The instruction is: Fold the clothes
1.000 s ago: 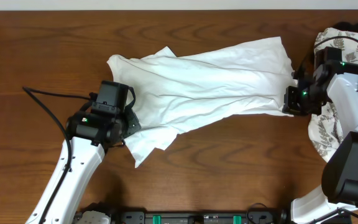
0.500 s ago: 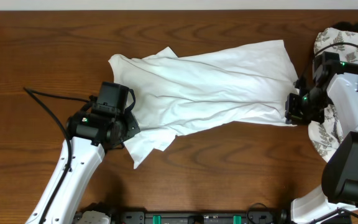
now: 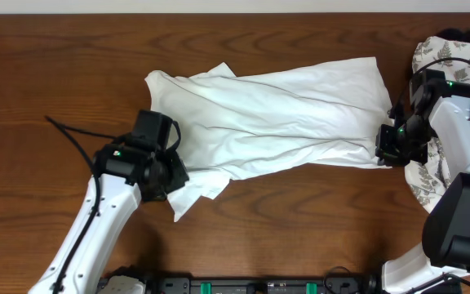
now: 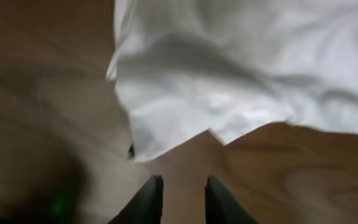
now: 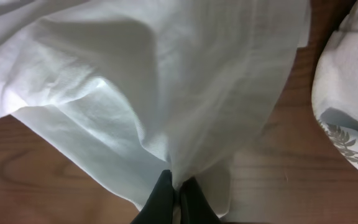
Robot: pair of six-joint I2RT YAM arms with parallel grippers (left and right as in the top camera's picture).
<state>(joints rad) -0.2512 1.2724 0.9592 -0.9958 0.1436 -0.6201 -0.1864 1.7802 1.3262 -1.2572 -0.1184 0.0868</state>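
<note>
On the table (image 3: 55, 65), right pincer (image 5: 178, 188) clamped on T-shirt (image 3: 276, 106), left pincer (image 4: 183, 186) parted, empty.

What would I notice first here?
A big plain white cotton T-shirt lies stretched across the middle of the brown wooden table. The right gripper pinches its right edge, while the left gripper is open over bare wood by its left end. A white fern-print cloth sits at the far right.
</note>
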